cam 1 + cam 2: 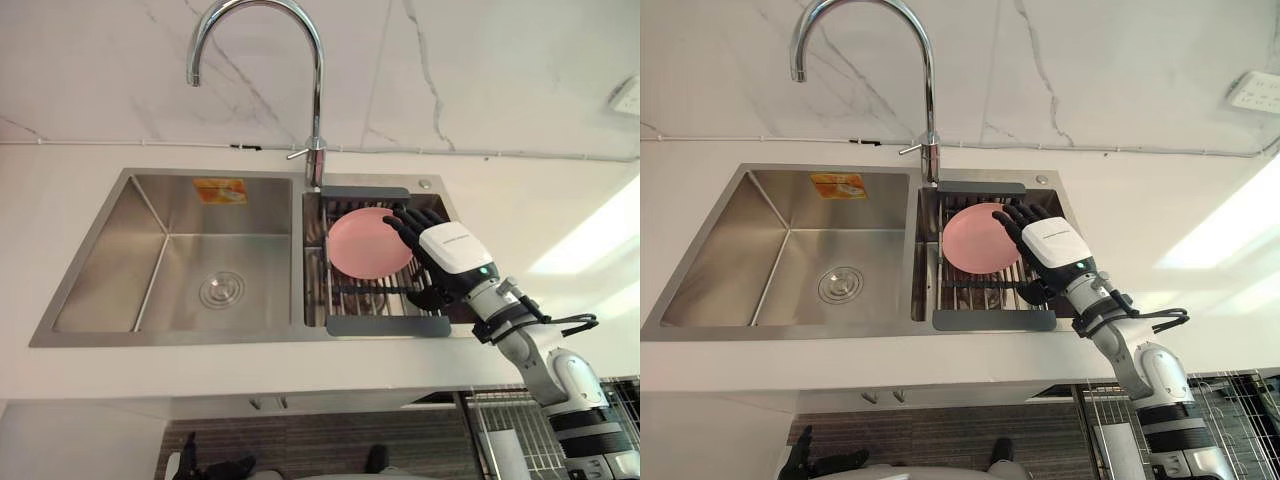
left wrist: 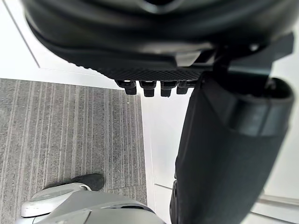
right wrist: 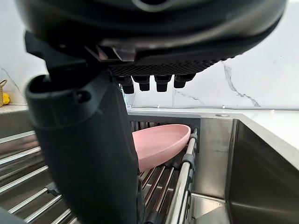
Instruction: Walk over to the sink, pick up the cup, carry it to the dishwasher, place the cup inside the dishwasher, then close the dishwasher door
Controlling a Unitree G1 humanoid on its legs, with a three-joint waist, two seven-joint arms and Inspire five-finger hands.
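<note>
A shallow pink dish point(image 1: 362, 243) lies tilted on the metal roll-up rack point(image 1: 385, 325) across the sink's right basin; I see no cup. My right hand point(image 1: 452, 255) hovers over the dish's right side. Its fingers point(image 1: 408, 222) are stretched out above the rim and its thumb point(image 1: 425, 298) sits lower, by the rack bars. In the right wrist view the dish point(image 3: 161, 142) shows just past the thumb point(image 3: 88, 154), with no grip closed on it. My left hand point(image 2: 224, 154) hangs relaxed beside me above the striped floor.
The left basin point(image 1: 110, 270) of the steel sink holds only its drain point(image 1: 221, 289). A tall curved faucet point(image 1: 316, 100) rises behind the divider. White counter surrounds the sink. A wire dishwasher basket point(image 1: 1110, 410) shows below the counter at the lower right.
</note>
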